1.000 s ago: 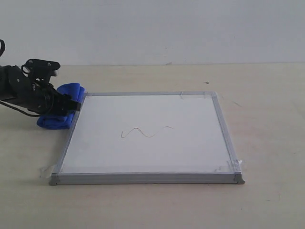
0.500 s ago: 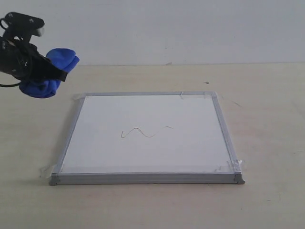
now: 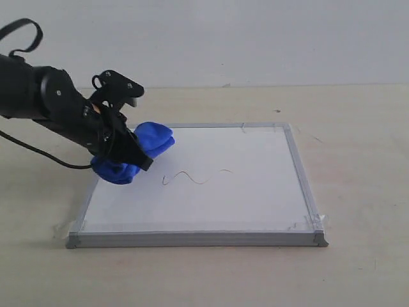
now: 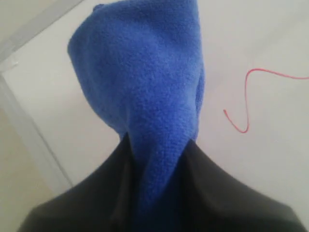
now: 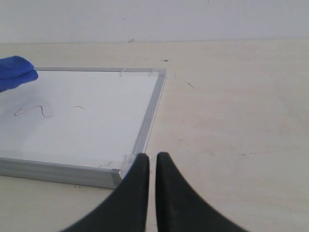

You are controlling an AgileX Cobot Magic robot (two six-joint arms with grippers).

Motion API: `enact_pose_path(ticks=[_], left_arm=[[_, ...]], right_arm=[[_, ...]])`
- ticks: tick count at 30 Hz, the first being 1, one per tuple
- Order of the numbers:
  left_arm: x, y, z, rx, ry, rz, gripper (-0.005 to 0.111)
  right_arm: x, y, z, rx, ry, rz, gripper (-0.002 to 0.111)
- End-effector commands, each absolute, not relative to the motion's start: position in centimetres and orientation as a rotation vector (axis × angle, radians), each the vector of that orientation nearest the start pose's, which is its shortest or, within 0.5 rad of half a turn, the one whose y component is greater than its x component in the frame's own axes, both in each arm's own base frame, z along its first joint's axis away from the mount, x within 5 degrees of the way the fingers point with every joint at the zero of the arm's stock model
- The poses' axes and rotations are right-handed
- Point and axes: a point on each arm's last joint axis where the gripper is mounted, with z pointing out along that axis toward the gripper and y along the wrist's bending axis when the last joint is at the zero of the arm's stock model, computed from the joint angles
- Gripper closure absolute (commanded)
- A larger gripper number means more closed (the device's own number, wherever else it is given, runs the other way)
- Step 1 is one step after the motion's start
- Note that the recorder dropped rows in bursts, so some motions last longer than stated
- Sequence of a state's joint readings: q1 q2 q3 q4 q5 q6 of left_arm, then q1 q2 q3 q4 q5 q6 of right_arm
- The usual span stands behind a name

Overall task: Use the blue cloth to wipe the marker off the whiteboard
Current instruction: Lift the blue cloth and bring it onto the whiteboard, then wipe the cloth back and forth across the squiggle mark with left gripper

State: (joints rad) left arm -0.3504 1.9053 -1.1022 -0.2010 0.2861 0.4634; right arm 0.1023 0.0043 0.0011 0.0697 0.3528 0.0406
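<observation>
Now the left hand [image 3: 132, 155] grips the blue cloth [image 3: 157, 137], its fingers pinched tight around the middle of the bundle, so that a fat fold sticks out past the fingertips and another bulges behind them. The hand hangs low over the whiteboard [image 3: 249, 195], well inside the frame edge nearest the arm. Whether the cloth already touches the white surface cannot be told from these views.

The marker line [image 3: 192, 177] lies just ahead of the cloth and a little to one side, close but apart from it; none of it looks rubbed yet. In the left wrist view the line's curl [image 4: 244, 104] sits beside the protruding fold, with bare board between them.

The right hand [image 5: 152, 162] waits off the board well away from its corner, high over the bench [image 3: 358, 160], fingers nearly together with only a slit between, holding nothing.

Judging by this, the carrying step is about done and the wiping is about to start. The next move calls for pressing the front fold flat on the board, then sweeping it forward along the whole wavy line, with enough pressure to lift the ink without letting the cloth slip from the fingers.
</observation>
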Motion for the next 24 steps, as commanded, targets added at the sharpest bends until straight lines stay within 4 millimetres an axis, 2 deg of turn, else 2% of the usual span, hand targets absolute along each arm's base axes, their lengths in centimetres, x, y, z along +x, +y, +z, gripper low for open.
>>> enact_pose_path(ticks=[1,6,11,17,19,22,24], left_arm=[[36.0,-14.8,13.4,0.837,2.404,-0.091,0.102],[35.7,-15.4,10.5,0.873,2.471,-0.096,0.102],[33.9,-18.7,9.1,1.008,2.47,-0.127,0.102],[30.6,-24.4,9.1,1.159,2.418,-0.209,0.102],[29.6,-25.6,9.2,1.208,2.393,-0.222,0.102],[29.7,-26.3,9.6,1.226,2.347,-0.221,0.102],[30.7,-25.8,9.9,1.189,2.34,-0.212,0.102]], right_arm=[[5.3,0.7,18.2,-0.01,1.834,0.167,0.107],[5.3,0.7,18.2,-0.01,1.834,0.167,0.107],[5.3,0.7,18.2,-0.01,1.834,0.167,0.107],[5.3,0.7,18.2,-0.01,1.834,0.167,0.107],[5.3,0.7,18.2,-0.01,1.834,0.167,0.107],[5.3,0.7,18.2,-0.01,1.834,0.167,0.107],[5.3,0.7,18.2,-0.01,1.834,0.167,0.107]])
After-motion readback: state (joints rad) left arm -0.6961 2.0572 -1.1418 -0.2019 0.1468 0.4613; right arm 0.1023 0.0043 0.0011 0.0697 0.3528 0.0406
